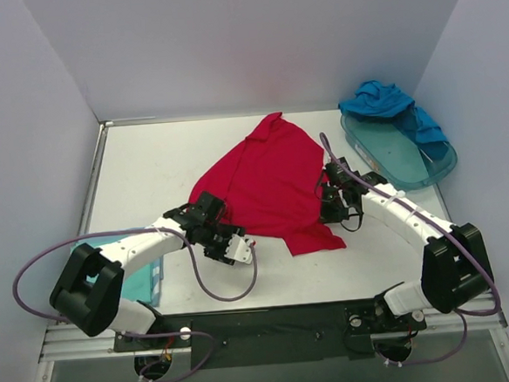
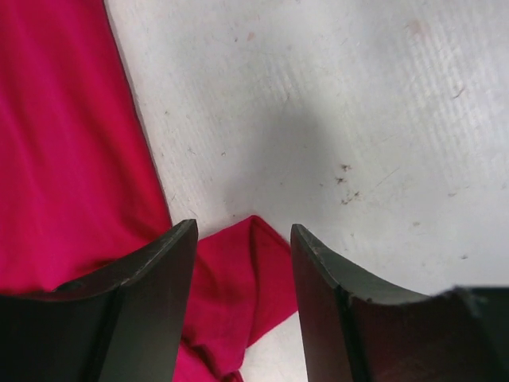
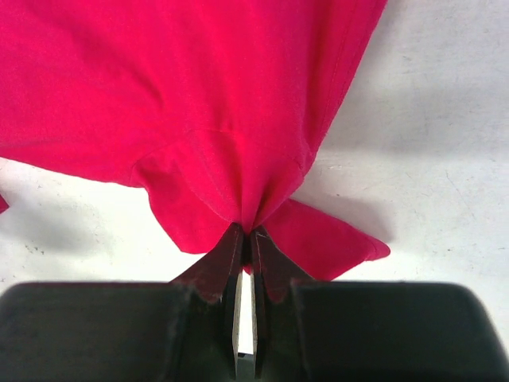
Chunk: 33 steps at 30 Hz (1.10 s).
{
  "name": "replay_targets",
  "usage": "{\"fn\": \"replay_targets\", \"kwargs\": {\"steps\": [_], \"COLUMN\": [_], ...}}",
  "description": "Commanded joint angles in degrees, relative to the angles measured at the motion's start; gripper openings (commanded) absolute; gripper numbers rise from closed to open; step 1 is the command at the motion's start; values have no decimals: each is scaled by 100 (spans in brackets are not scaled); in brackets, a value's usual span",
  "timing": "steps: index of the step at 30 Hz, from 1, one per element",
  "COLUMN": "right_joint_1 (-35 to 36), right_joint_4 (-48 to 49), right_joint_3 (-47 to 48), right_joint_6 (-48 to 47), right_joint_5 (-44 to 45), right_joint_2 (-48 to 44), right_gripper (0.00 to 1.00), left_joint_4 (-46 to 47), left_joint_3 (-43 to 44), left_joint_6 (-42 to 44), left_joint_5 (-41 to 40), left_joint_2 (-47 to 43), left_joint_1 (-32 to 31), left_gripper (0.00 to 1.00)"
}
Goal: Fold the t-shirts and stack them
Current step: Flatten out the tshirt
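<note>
Seemingly little is done: the aqua t-shirt lies flat at the near left, perhaps folded; the red t-shirt sprawls unfolded in the middle; the blue t-shirt is bunched on the far-right tray. The left gripper stands parted, empty, a red corner lying between its jaws; the right gripper pinches the red cloth's right edge tight

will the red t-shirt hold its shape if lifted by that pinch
Probably not: the red t-shirt puckers into folds where the right fingers pinch it, so it looks floppy. It would likely sag and drag. Thin cloth lying flat on the table suggests it is light.
</note>
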Motion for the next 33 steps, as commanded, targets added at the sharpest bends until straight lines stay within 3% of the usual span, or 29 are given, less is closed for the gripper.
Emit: {"fn": "replay_targets", "kwargs": {"steps": [1, 7, 9, 10, 11, 13, 16, 19, 25, 33], "right_joint_1": [-68, -217, -331, -393, -559, -892, -1473, -2070, -2924, -3188], "right_joint_4": [-286, -348, -418, -479, -515, -655, -953, -1200, -1719, -1904], "right_joint_3": [132, 141, 185, 211, 237, 325, 605, 887, 1327, 986], "right_joint_6": [-70, -132, -149, -175, -193, -307, -562, -808, -1177, -1213], "right_joint_5": [-51, -25, -7, -7, -51, -138, -305, -376, -534, -1114], "right_joint_2": [-303, -479, -611, -672, -795, -1032, -1348, -1595, -2000, -2194], "right_gripper": [0, 0, 0, 0, 0, 0, 0, 0, 0, 0], "left_joint_4": [-149, 404, 668, 581, 433, -24, -1636, -2512, -2715, -3636], "left_joint_3": [344, 247, 291, 361, 596, 1218, 2591, 3663, 3439, 2103], "left_joint_6": [1016, 1493, 1256, 1098, 966, 203, -755, -986, -1084, -268], "left_joint_5": [-149, -667, -1053, -1238, -1318, -1118, 371, 1149, 1652, 1810], "left_joint_2": [596, 781, 869, 887, 870, 704, 580, 519, 106, -510], "left_joint_1": [283, 249, 223, 223, 232, 433, 1326, 2023, 3324, 3002], "left_gripper": [60, 56, 40, 14, 0, 0, 0, 0, 0, 0]}}
